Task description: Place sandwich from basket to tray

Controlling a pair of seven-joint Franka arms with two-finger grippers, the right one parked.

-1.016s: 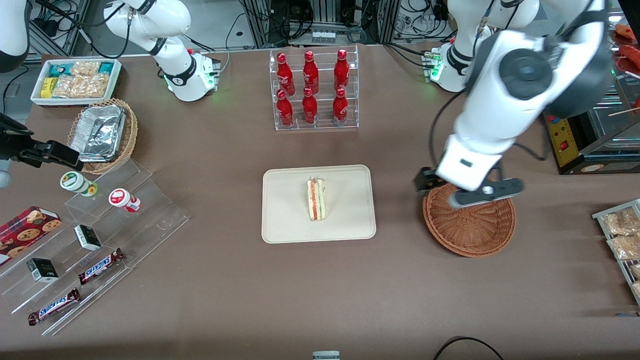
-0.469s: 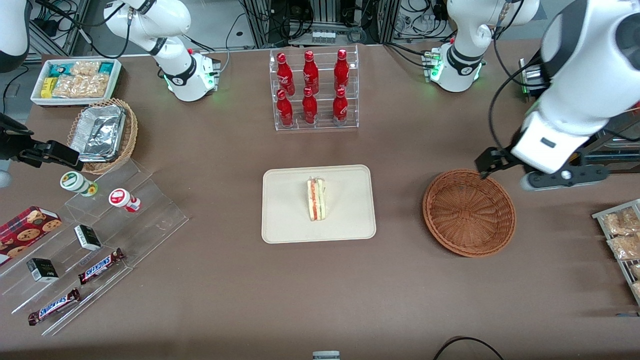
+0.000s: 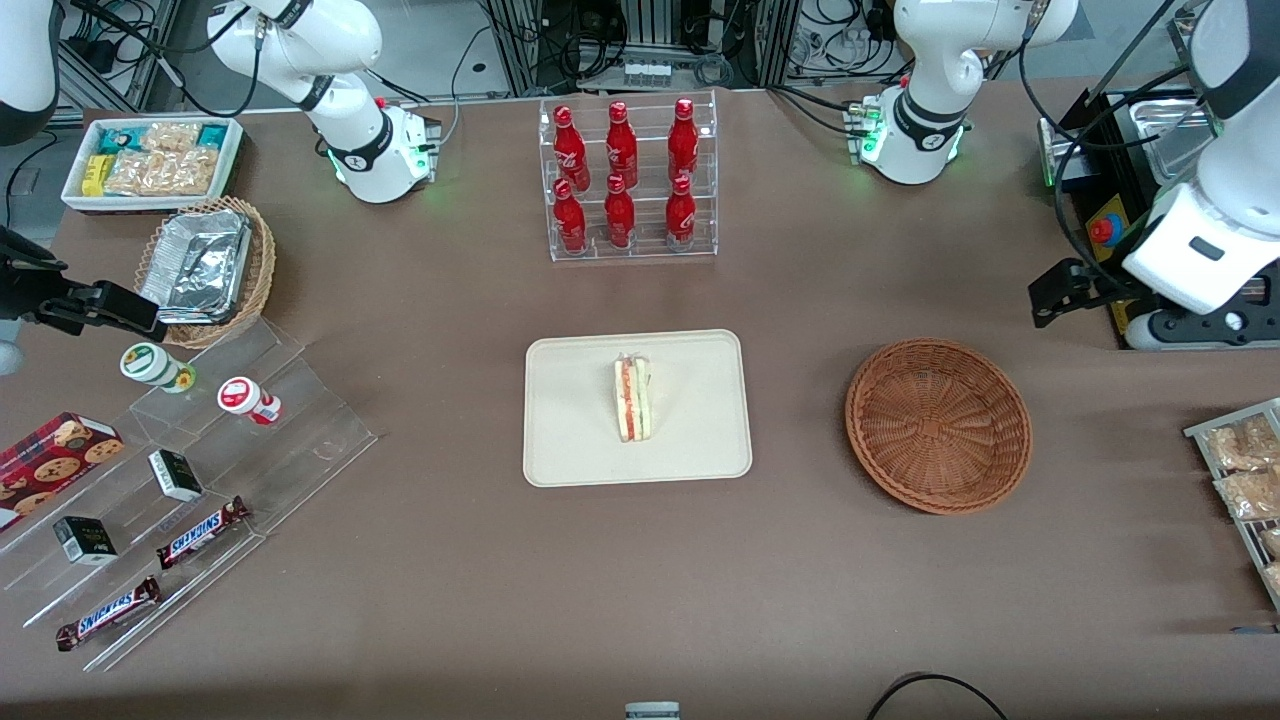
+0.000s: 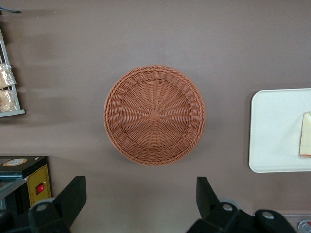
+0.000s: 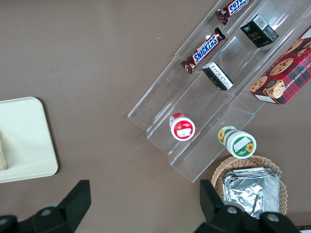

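Landmark: the cream tray lies mid-table; every place below is told from it.
Sandwich: the wrapped wedge rests on the tray's floor near its middle, cut edge with red and green filling showing, apart from the rim on all sides (so the placing looks done).
Wicker basket: the reddish-brown bowl sits beside the tray toward the working arm's end, a strip of bare table between them; it holds nothing, as the wrist view confirms.
Gripper: the left arm's gripper hangs high, farther still from the tray than the basket, at the table's edge; its two fingers are spread wide with nothing between them.
Why so: I judge the arm is clear of the work, hand slack since nothing is left to carry.
Open room: bare brown tabletop surrounds tray and basket.
Farthest: the rack of red bottles stands farther from the camera than the tray, well apart.
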